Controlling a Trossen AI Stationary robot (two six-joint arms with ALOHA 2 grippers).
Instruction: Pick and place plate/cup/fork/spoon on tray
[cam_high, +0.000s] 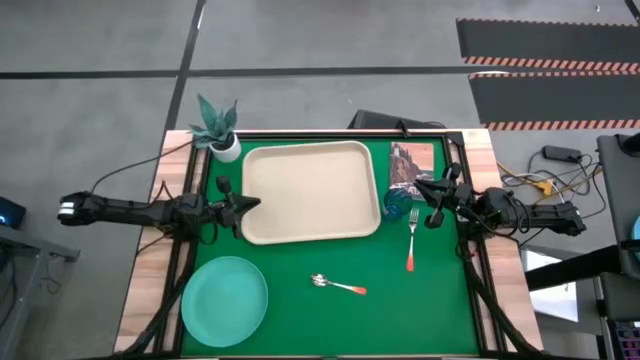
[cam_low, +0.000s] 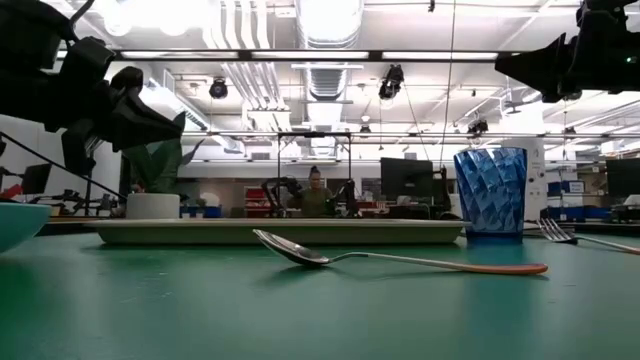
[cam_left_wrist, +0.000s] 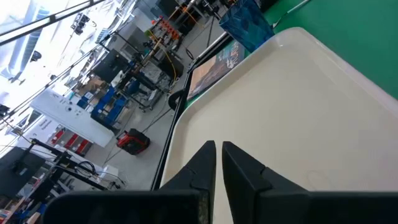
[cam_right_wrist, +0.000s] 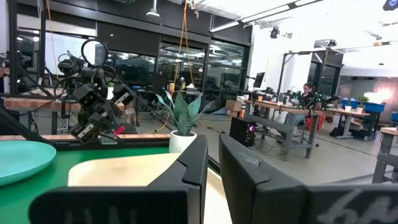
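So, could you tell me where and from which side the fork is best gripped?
Grip the fork across its red-orange handle, coming straight down from above. It lies flat on the green mat, tines toward the cup, so the handle end is farther from the cup. The right gripper hovers nearby.

Overhead, table-level, two wrist views

Light is bright and even, coming from ceiling lamps (cam_low: 330, 15) that glare white at the top of the low view. Shadows on the green mat (cam_high: 400, 310) are soft and weak. In the left wrist view the upper left is overexposed, and the near tool fingers (cam_left_wrist: 205, 168) look blurred.
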